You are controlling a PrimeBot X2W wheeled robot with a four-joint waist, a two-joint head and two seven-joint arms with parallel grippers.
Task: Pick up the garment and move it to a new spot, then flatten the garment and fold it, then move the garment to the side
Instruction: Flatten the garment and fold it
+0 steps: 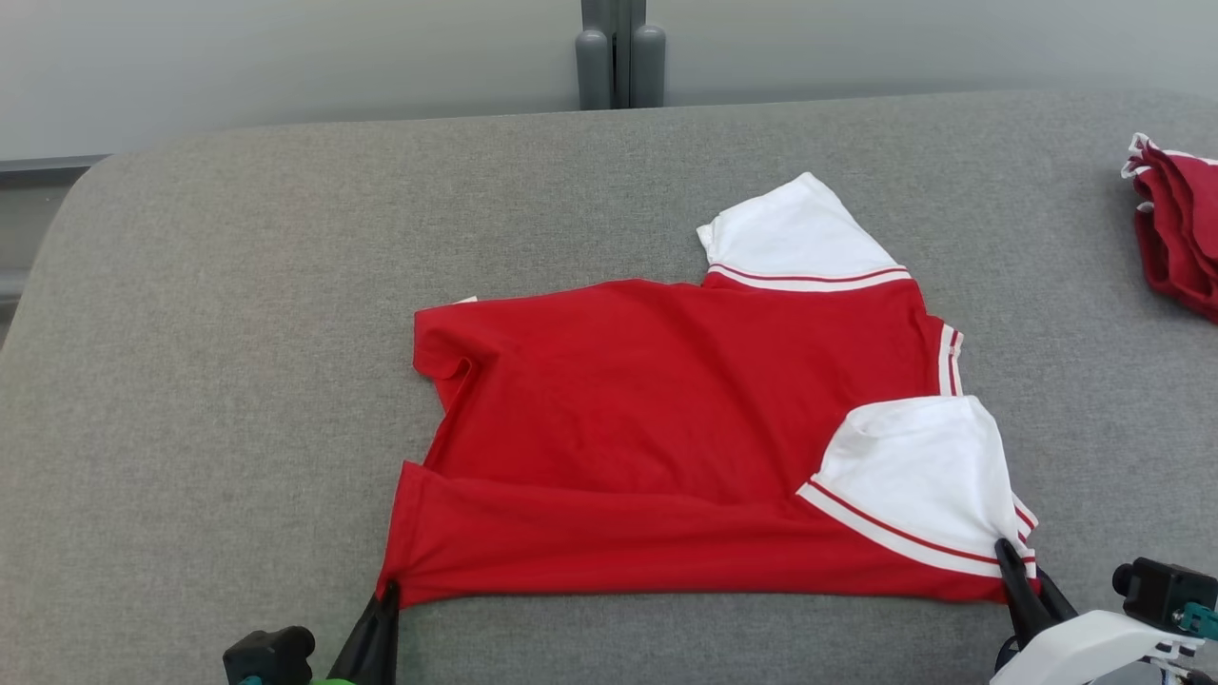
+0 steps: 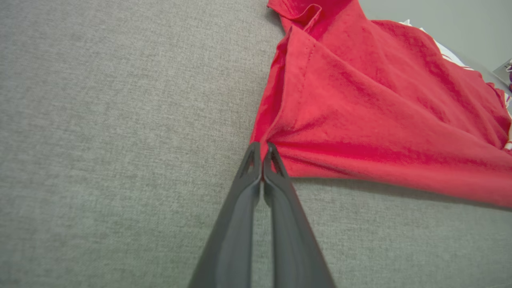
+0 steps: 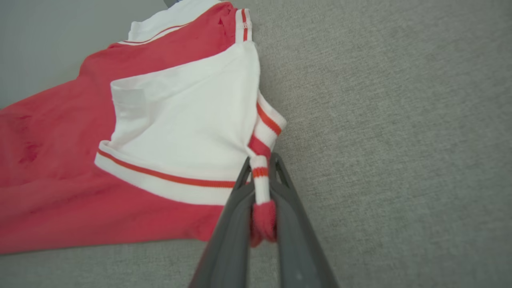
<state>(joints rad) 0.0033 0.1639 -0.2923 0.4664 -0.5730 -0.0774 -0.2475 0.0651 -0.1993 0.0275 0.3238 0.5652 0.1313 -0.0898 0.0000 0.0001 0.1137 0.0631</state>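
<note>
L gripper (image 1: pixel 388 594) clenched: fingers pressed tight on the near-left hem corner of the red garment (image 1: pixel 666 409), creases run into its tips, cloth spreads ahead & to its R. R gripper (image 1: pixel 1009 557) clamped on the near-right corner, w/ the striped cuff of a white sleeve (image 1: pixel 913 476) plus a red bunch btwn its fingers (image 3: pixel 234 224); rest of garment lies ahead & to its L. Garment lies on grey padded table (image 1: pixel 238 381), near edge stretched btwn both grippers. 2nd white sleeve (image 1: pixel 795 233) lies well ahead of R gripper. Dark red cloth pile (image 1: pixel 1180 238) ahead & to its R, well apart.
</note>
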